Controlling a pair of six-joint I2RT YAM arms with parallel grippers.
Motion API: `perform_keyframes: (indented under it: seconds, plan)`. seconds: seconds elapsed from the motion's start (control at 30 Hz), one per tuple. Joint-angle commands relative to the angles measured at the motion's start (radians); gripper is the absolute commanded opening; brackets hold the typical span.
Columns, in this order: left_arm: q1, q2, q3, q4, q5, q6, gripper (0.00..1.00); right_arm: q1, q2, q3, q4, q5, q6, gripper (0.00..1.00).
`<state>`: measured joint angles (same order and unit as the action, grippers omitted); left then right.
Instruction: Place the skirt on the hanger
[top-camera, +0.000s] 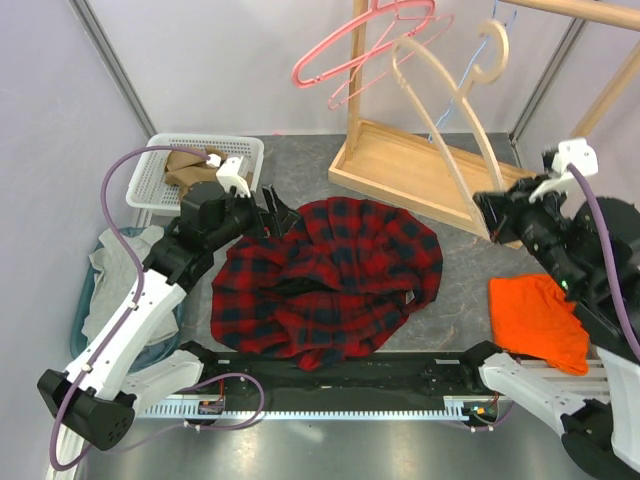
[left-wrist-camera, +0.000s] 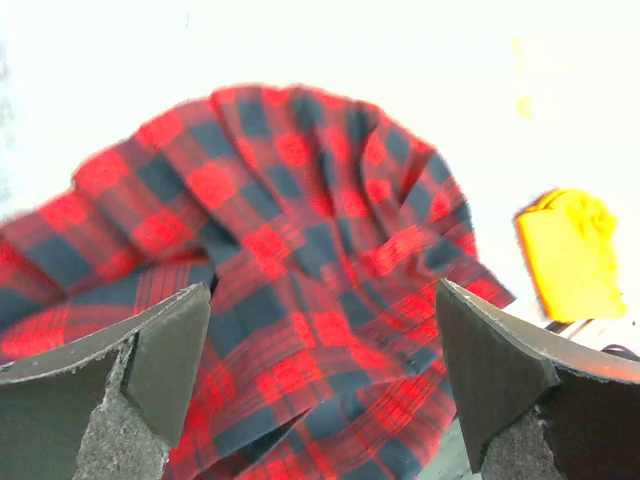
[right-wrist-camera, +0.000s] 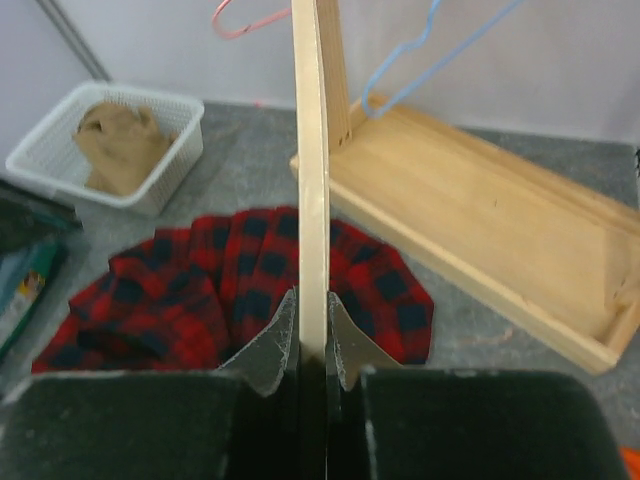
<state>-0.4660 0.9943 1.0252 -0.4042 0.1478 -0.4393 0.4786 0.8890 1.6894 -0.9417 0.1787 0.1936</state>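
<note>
A tan-brown cloth (top-camera: 185, 168) lies bunched in a white basket (top-camera: 150, 195) at the back left; it also shows in the right wrist view (right-wrist-camera: 115, 145). The pink hanger (top-camera: 365, 40) hangs high on the wooden rack; only its rounded end shows in the right wrist view. My left gripper (top-camera: 278, 215) is open and empty, just above the left edge of a red-black plaid skirt (left-wrist-camera: 290, 230), to the right of the basket. My right gripper (right-wrist-camera: 312, 335) is shut on the lower end of a thick pale wooden hanger (right-wrist-camera: 312, 180), higher than the skirt.
The plaid skirt (top-camera: 330, 280) covers the middle of the table. The rack's wooden base tray (top-camera: 420, 170) stands at the back right, with a light-blue hanger (top-camera: 470, 75) above it. An orange cloth (top-camera: 535, 318) lies front right. A grey garment (top-camera: 120, 255) lies over a bin at the left.
</note>
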Motion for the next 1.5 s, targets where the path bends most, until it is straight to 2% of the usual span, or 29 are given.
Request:
perform_keyframes:
  seconds: [0.0, 0.07, 0.17, 0.2, 0.3, 0.33, 0.43, 0.57, 0.77, 1.03, 1.13, 1.17, 1.23, 1.27, 1.37, 1.47]
  plan:
    - [0.003, -0.003, 0.078, 0.053, 0.044, 0.062, 0.98, 0.002, -0.051, -0.078, -0.155, -0.097, -0.023, 0.00]
    - [0.003, -0.017, 0.096, 0.053, 0.056, 0.074, 0.98, 0.002, -0.093, -0.103, -0.172, -0.161, -0.046, 0.00]
    - [0.003, -0.026, 0.128, 0.059, 0.084, 0.109, 0.98, 0.002, -0.134, -0.171, -0.160, -0.353, -0.083, 0.00]
    - [0.003, -0.031, 0.148, 0.061, 0.094, 0.126, 0.98, 0.002, -0.143, -0.228, -0.148, -0.457, -0.121, 0.00]
    - [0.003, -0.039, 0.188, 0.061, 0.143, 0.200, 0.98, 0.002, -0.153, -0.335, -0.075, -0.577, -0.138, 0.00]
    - [0.003, -0.045, 0.196, 0.061, 0.169, 0.241, 0.98, 0.002, -0.141, -0.383, -0.054, -0.653, -0.146, 0.00]
    - [0.003, -0.072, 0.205, 0.061, 0.266, 0.306, 0.98, 0.002, -0.139, -0.454, 0.013, -0.750, -0.137, 0.00]
    - [0.003, -0.095, 0.171, 0.068, 0.483, 0.352, 0.99, 0.003, -0.154, -0.491, 0.055, -0.869, -0.154, 0.00]
    - [0.003, -0.088, 0.075, 0.137, 0.772, 0.375, 0.98, 0.003, -0.206, -0.551, 0.070, -0.941, -0.137, 0.00]
    - [0.003, -0.005, 0.052, 0.165, 0.926, 0.436, 0.97, 0.003, -0.271, -0.594, 0.058, -0.986, -0.120, 0.00]
    - [0.003, 0.033, 0.047, 0.160, 1.013, 0.438, 0.81, 0.005, -0.256, -0.580, 0.054, -0.987, -0.118, 0.00]
    - [0.003, 0.038, 0.044, 0.160, 1.048, 0.436, 0.70, 0.003, -0.249, -0.577, 0.050, -0.987, -0.120, 0.00]
    - [0.001, 0.046, 0.032, 0.160, 1.075, 0.467, 0.57, 0.003, -0.236, -0.571, 0.050, -0.992, -0.120, 0.00]
    - [0.000, 0.050, 0.029, 0.163, 1.072, 0.464, 0.38, 0.003, -0.233, -0.568, 0.052, -0.993, -0.121, 0.00]
    - [-0.006, 0.060, 0.038, 0.140, 0.994, 0.455, 0.02, 0.003, -0.222, -0.556, 0.060, -0.984, -0.122, 0.00]
    - [-0.008, 0.056, 0.036, 0.130, 0.912, 0.448, 0.02, 0.005, -0.216, -0.547, 0.061, -0.983, -0.138, 0.00]
